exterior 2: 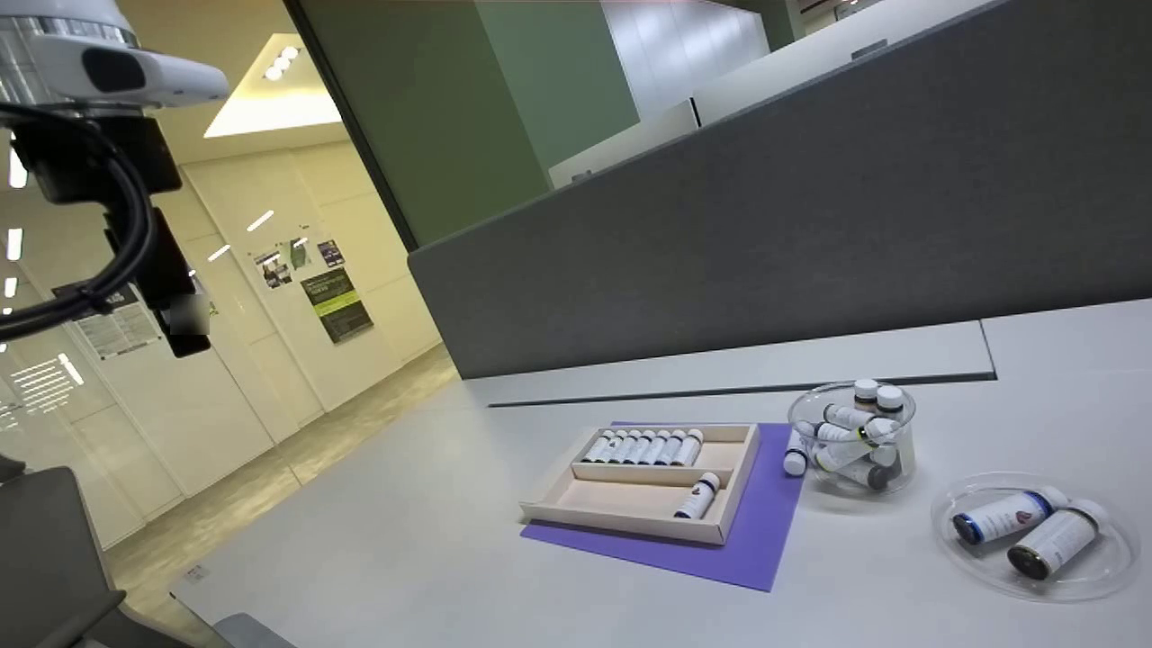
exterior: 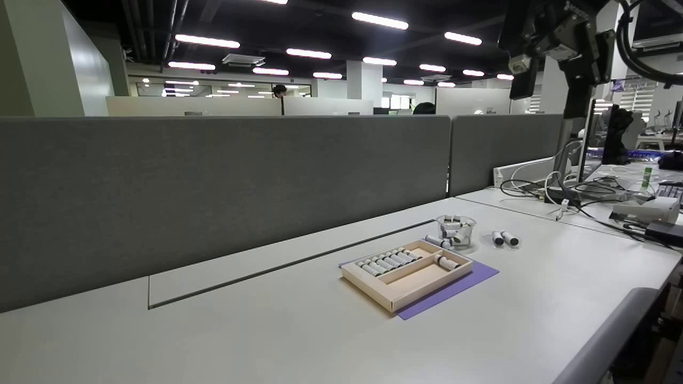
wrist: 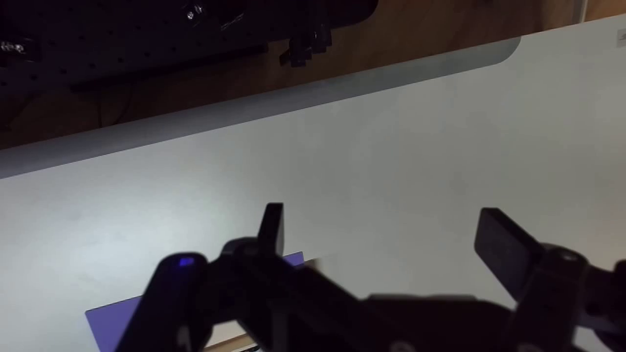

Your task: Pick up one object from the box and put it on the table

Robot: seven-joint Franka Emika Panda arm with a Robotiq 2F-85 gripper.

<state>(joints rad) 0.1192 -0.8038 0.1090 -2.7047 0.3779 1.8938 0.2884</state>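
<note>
Gripper (wrist: 381,222): you have its two fingers (wrist: 506,239) spread wide apart in the wrist view; the off-white table (wrist: 391,156) shows in the gap between the tips.
Contact: in an exterior view you see both fingers hanging high above the table, tips pointing down, well apart from the things on it.
Wooden tray (exterior 2: 621,525): your box; rests on the table over a purple mat (exterior 2: 747,562), which shows along its sides. In the wrist view the gripper hides much of it.
Tray row: seven white-capped vials (exterior 2: 641,447) lie side by side in the compartment nearer the grey partition (exterior: 224,202).
Lone vial (exterior 2: 698,496): lies in the other compartment, near the end closest to the clear cup (exterior 2: 906,459).
Clear cup: stands upright just beside the mat, jumbled vials (exterior 2: 844,453) inside; you find a loose vial (exterior 2: 796,454) lying at its foot. Whether the two touch, you cannot tell.
Round dish (exterior 2: 1109,558): clear and shallow; two vials (exterior 2: 1057,543) lie side by side on it, beyond the cup from the tray, their print too small for you to read.
</note>
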